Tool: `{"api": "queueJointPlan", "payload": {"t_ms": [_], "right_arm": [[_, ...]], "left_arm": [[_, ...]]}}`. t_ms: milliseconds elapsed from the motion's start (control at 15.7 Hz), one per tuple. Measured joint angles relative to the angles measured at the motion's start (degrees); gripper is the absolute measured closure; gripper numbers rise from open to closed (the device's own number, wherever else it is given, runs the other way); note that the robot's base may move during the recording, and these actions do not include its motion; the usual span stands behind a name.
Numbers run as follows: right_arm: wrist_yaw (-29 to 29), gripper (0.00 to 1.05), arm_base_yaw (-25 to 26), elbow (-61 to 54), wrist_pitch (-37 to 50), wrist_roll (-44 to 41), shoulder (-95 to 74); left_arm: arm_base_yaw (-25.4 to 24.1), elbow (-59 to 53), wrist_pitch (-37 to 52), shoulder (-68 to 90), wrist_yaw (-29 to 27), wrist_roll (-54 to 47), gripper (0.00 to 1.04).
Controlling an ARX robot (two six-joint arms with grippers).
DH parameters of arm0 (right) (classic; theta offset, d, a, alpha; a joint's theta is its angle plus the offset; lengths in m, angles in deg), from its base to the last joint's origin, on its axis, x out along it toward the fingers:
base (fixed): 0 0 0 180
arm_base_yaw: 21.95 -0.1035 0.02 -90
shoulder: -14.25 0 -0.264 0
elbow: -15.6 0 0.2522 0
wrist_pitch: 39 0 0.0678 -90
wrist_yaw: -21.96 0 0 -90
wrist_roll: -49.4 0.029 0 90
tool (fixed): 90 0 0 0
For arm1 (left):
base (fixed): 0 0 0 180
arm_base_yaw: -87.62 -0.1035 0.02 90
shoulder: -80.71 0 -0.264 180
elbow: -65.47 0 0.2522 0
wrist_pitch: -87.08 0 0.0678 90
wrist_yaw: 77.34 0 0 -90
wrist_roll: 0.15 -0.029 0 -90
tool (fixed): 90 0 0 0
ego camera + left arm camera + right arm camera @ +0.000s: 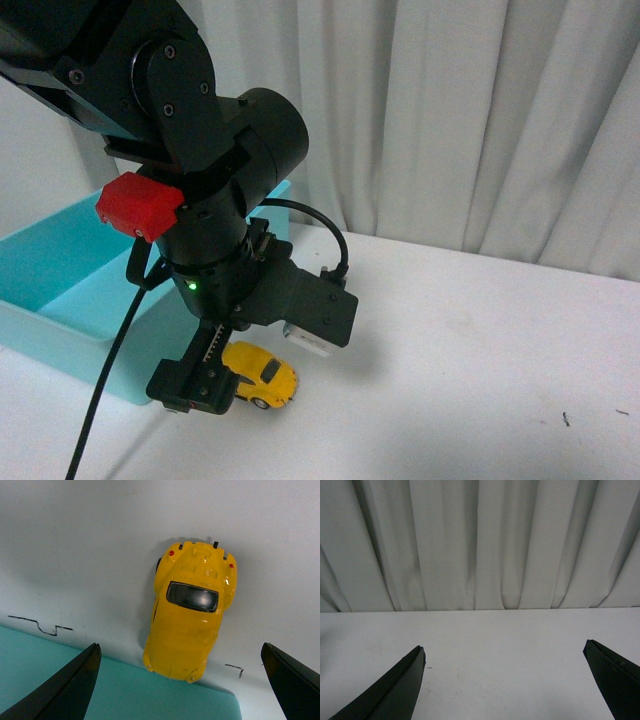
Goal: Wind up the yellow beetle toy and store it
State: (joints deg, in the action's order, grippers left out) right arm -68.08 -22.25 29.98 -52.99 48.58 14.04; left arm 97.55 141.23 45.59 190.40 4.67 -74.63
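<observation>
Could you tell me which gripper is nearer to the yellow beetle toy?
Left. The left gripper hangs open directly over the yellow beetle toy; the right gripper, also open, has only table and curtain before it.

A shallow turquoise plastic bin [50, 345] stands on the left part of a white table [480, 380]. Behind the table a pale curtain [450, 110] hangs in vertical folds. Small black marks [565, 420] are on the table surface, toward its right side.

Looks like a lab rig: white table [480, 350], pale curtain [450, 110] backdrop.
</observation>
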Motion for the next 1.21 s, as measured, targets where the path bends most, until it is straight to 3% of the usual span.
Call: {"api": "queueJointPlan", "payload": {"t_ms": [255,319,574,829,956,1211], "right_arm": [[0.00,0.07,0.00,0.00,0.00,0.00,0.00],[0.02,0.07,0.00,0.00,-0.02,0.00,0.00],[0.02,0.07,0.00,0.00,0.00,0.00,0.00],[0.00,0.07,0.00,0.00,-0.02,0.00,0.00],[0.02,0.07,0.00,0.00,-0.02,0.00,0.00],[0.02,0.07,0.00,0.00,-0.02,0.00,0.00]], "left_arm": [[-0.04,0.00,0.50,1.95,-0.87,6.14,0.07],[-0.28,0.00,0.44,2.47,-1.05,8.59,0.14],[0.09,0.00,1.16,3.67,-1.03,9.99,0.61],[0.48,0.44,1.09,3.32,0.17,5.44,0.72],[0.79,1.20,-0.24,3.04,3.65,1.95,0.73],[0.50,7.30,-10.47,-7.32,20.39,6.19,0.73]]}}
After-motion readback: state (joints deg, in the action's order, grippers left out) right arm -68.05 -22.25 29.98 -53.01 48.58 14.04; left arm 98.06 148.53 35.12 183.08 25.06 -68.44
